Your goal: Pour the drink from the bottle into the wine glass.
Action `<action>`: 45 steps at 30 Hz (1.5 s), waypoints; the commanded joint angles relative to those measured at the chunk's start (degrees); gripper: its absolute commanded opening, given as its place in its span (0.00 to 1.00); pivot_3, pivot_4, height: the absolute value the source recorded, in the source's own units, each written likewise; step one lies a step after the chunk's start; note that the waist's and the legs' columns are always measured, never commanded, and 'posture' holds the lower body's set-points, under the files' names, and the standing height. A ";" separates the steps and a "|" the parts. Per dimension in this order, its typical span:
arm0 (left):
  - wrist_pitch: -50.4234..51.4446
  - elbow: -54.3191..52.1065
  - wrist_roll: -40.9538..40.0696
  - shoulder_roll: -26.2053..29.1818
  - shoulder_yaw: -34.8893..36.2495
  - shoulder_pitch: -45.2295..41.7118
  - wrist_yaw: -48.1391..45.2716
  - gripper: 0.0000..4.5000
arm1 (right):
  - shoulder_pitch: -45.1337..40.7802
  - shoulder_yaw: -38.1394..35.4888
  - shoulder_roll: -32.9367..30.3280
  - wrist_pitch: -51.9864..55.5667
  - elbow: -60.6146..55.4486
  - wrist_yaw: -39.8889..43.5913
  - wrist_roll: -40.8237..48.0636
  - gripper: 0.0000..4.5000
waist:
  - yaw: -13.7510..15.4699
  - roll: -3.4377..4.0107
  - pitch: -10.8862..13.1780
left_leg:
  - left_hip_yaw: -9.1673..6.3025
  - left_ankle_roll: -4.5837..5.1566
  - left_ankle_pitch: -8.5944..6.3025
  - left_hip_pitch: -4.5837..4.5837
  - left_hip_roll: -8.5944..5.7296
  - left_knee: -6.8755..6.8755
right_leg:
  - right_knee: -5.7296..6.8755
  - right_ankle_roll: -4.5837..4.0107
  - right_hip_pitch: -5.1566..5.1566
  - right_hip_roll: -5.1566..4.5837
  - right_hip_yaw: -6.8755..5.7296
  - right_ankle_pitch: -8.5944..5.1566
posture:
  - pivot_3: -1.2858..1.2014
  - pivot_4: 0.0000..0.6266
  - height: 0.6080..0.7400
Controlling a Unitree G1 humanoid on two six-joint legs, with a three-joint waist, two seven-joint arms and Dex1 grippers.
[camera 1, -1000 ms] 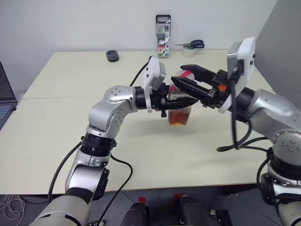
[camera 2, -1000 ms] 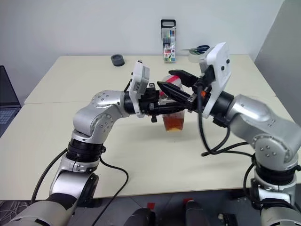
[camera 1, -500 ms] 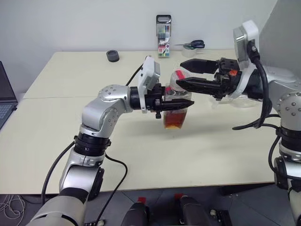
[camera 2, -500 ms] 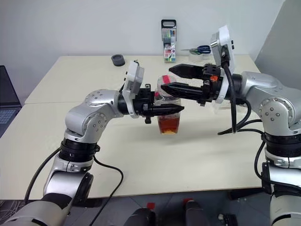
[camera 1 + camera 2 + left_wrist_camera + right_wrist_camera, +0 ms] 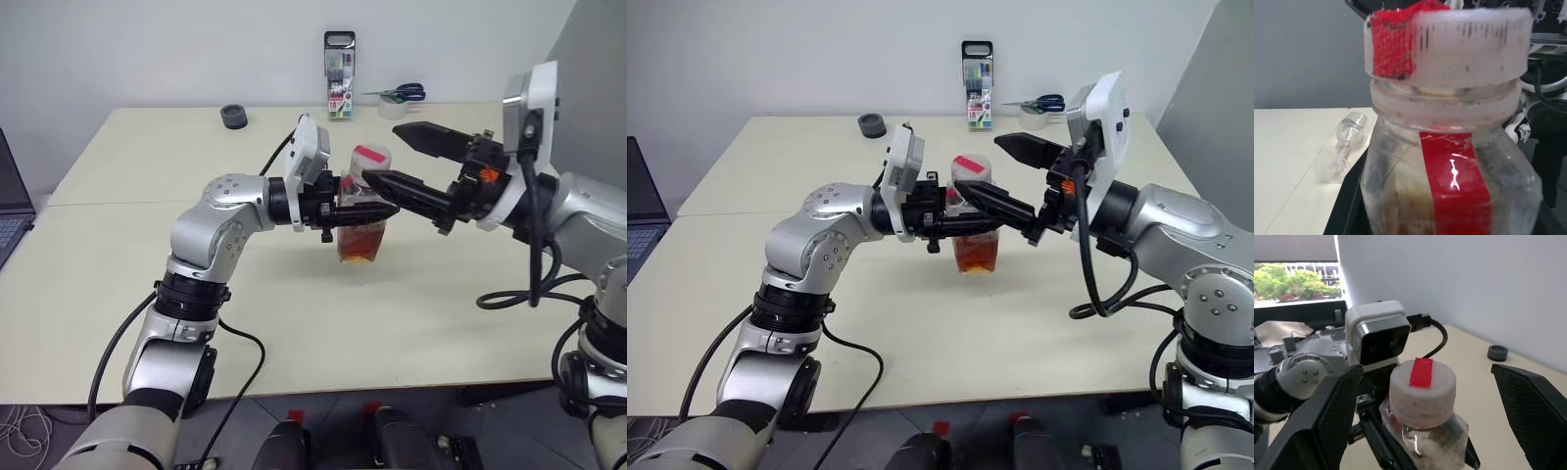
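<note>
Bottle (image 5: 361, 211) sits upright above the bench (image 5: 127, 245), clamped at its body by my left gripper (image 5: 377, 211), so that the cap (image 5: 1422, 387) faces my right gripper (image 5: 1425, 421). My right gripper stands spread wide, one finger on each side of the cap, holding nothing; I judge this to be the approach for unscrewing. Wine glass (image 5: 1347, 139) lies on its side on the bench beyond. My arms leave most of the drink (image 5: 978, 257) in view.

Left gripper (image 5: 377, 211) clamped, right gripper (image 5: 392, 157) agape
</note>
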 commanded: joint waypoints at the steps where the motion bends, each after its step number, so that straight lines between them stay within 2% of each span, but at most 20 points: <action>1: -1.76 -0.41 -0.01 -0.55 0.99 -2.17 -0.06 0.39 | -1.41 1.05 1.60 -2.01 -1.75 -3.24 -1.49 0.99 | -0.01 0.00 0.00 | 0.01 0.00 0.00 0.00 0.00 0.00 | 0.00 0.00 0.00 0.00 0.00 0.00 | 0.52 0.24 1.00; 7: -2.18 0.35 0.24 -1.24 0.84 -2.96 0.12 0.39 | -0.60 3.84 2.09 -4.03 -1.52 -3.32 -5.88 0.99 | -0.02 0.00 0.00 | 0.01 0.00 0.00 -0.01 0.00 0.00 | 0.00 0.00 -0.01 0.01 -0.02 0.00 | 0.52 0.24 1.00; 13: -2.12 0.39 0.64 -1.50 1.06 -2.97 0.04 0.39 | -0.21 3.66 1.94 -4.57 -1.04 -2.29 -7.45 0.99 | -0.03 0.00 0.00 | 0.03 0.00 0.00 0.00 0.00 0.00 | 0.00 0.00 -0.01 0.04 -0.02 0.00 | 0.52 0.24 1.00; 45: -1.90 -0.91 0.37 -1.08 1.38 -1.60 0.38 0.39 | 4.48 -1.71 -4.93 -2.82 -2.97 -3.00 -0.47 0.99 | 0.00 0.00 0.00 | 0.05 0.02 -0.01 0.00 0.01 0.00 | 0.00 0.01 -0.01 0.06 -0.02 0.00 | 0.52 0.24 1.00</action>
